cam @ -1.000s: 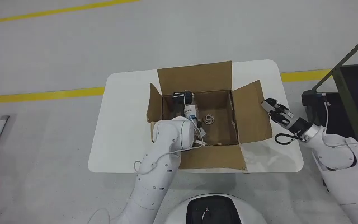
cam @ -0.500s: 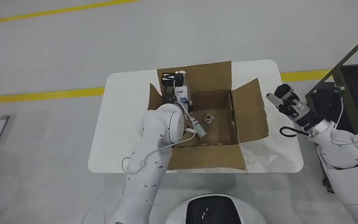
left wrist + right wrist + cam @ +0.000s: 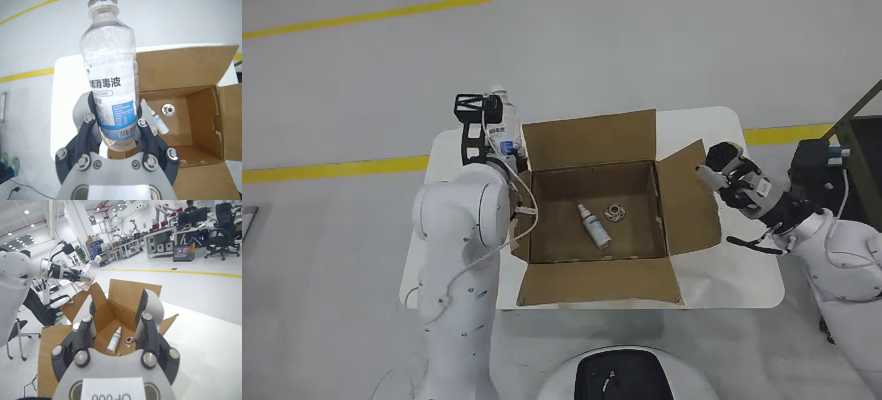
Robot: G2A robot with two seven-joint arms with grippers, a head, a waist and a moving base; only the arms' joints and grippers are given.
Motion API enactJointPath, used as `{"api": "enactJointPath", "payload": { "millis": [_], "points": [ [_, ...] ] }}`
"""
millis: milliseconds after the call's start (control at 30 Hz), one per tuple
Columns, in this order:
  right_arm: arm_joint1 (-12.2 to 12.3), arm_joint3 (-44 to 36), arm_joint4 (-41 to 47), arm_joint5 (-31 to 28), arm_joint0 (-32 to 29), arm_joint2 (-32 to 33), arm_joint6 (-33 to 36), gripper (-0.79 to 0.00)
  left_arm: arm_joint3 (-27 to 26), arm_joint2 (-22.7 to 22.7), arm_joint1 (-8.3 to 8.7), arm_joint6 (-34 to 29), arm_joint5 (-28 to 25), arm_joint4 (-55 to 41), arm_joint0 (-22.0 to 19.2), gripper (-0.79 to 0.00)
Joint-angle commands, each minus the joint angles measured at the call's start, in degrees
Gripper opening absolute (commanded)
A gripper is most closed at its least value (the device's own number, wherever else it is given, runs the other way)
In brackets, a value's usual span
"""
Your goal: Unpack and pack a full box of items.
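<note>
clear plastic bottle point(image 3: 500, 120) is out of the brown cardboard box point(image 3: 592, 140), squeezed in your left gripper point(image 3: 115, 113) by the white table point(image 3: 457, 250)'s far left corner. your right gripper point(image 3: 118, 302) is spread wide, empty. a small white spray bottle point(image 3: 593, 226) and metal ring point(image 3: 615, 212) are left inside.

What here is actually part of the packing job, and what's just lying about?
Part of the job: cardboard box; clear bottle held in the left pincer; small spray bottle and metal fitting inside the box; open right pincer.
Just about: yellow floor line, office chairs, workbenches.
</note>
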Motion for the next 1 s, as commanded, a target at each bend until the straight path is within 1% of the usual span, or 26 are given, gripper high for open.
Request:
{"api": "enactJointPath", "payload": {
  "millis": [0, 167, 333, 500, 833, 967],
  "points": [
    [-0.16, -0.23, 0.03, 0.04, -0.07, -1.71, -0.18, -0.785, -0.86, -1.97, 0.36, -0.42, -1.15, 2.29, -0.03, -0.785],
    [-0.55, -0.70, -0.97, 0.62, -0.29, -5.90, 0.09, -0.785, -2.94, -6.47, 1.12, -1.46, -2.71, 6.83, 1.08, -0.785],
    [-0.92, -0.82, -4.62, 1.48, -0.36, -10.11, 0.84, -0.785, -4.28, -9.39, 1.67, -3.02, -4.07, 10.56, 4.00, -0.785],
    [-1.15, 0.36, -9.44, 2.57, -0.47, -12.60, 0.38, -0.785, -4.34, -9.52, 1.69, -3.15, -4.10, 10.68, 4.24, -0.785],
    [-1.17, 0.26, -9.42, 2.67, -0.50, -12.65, 0.30, -0.785, -4.34, -9.52, 1.69, -3.15, -4.10, 10.68, 4.24, -0.785],
    [-1.30, -0.50, -11.39, 3.29, 1.02, -14.77, 3.18, -0.785, -4.34, -9.52, 1.69, -3.15, -4.10, 10.68, 4.24, -0.785]
  ]
}}
